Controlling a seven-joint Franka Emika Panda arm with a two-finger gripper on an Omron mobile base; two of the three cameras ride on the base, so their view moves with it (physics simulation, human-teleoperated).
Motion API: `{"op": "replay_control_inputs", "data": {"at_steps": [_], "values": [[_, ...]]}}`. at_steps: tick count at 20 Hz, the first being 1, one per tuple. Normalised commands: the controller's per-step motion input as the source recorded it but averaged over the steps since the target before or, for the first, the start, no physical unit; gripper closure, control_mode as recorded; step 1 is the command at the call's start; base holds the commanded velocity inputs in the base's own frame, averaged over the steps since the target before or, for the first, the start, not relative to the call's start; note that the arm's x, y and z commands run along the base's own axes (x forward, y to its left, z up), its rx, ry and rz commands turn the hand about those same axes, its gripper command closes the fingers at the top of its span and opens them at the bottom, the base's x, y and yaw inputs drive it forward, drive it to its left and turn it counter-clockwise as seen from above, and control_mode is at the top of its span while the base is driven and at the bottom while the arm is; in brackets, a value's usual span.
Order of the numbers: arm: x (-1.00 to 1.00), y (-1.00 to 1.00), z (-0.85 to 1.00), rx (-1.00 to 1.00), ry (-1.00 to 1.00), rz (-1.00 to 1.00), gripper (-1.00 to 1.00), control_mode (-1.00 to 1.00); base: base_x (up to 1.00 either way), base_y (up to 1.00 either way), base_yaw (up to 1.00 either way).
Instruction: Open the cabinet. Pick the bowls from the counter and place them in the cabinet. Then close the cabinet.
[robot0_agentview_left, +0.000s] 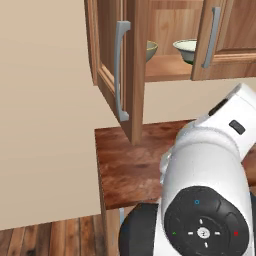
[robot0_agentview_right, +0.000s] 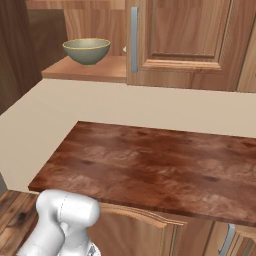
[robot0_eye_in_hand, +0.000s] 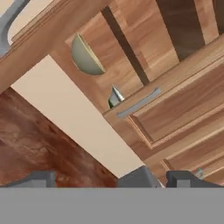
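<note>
Currently, cabinet (robot0_agentview_left: 150, 45): left door swung wide open, right door nearly shut.
Olive-tan bowl (robot0_agentview_right: 86, 51): upright on the cabinet shelf, left part, behind the open doorway.
Pale bowl (robot0_agentview_left: 186, 49): on the same shelf, right of the olive-tan bowl, partly hidden by the right door.
Counter (robot0_agentview_right: 150, 170): below the cabinet.
Gripper (robot0_eye_in_hand: 109, 180): fingers apart, grasping nothing; both bowls lie well beyond the fingertips, inside the cabinet.

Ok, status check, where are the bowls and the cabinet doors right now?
Both bowls on cabinet shelf: olive bowl, pale bowl. Left door wide open, right door near shut. Counter bare. Claw state unclear.
</note>
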Motion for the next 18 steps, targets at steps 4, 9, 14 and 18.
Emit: {"op": "replay_control_inputs", "data": {"at_steps": [4, 9, 14, 18], "values": [[0.00, 0.49, -0.06, -0.27, -0.21, -0.07, -1.00, -1.00, 0.00, 0.00, 0.00], [0.00, 0.51, -0.02, -0.27, -0.21, -0.09, -1.00, -1.00, 0.00, 0.00, 0.00], [0.06, 0.49, -0.06, -0.24, -0.12, -0.13, -1.00, -1.00, 0.00, 0.00, 0.00], [0.46, 0.39, -0.19, -0.21, -0.01, -0.14, -1.00, -1.00, 0.00, 0.00, 0.00]]}}
